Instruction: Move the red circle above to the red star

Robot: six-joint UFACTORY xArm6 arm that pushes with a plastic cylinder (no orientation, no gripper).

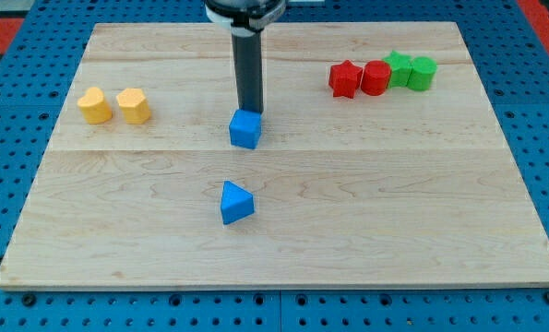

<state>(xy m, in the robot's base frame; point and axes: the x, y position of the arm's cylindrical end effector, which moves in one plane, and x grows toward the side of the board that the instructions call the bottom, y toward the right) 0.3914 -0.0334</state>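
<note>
The red star (344, 78) lies at the board's upper right. The red circle (376, 77) sits right beside it on its right, touching or nearly touching. My tip (250, 112) is at the board's upper middle, far to the left of both red blocks. It stands directly behind the blue cube (244, 129), touching or almost touching its top edge.
Two green blocks (399, 68) (423, 73) sit just right of the red circle. A blue triangle (235, 203) lies below the blue cube. Two yellow blocks (94, 105) (133, 105) sit at the left. The wooden board (394, 221) rests on a blue pegboard.
</note>
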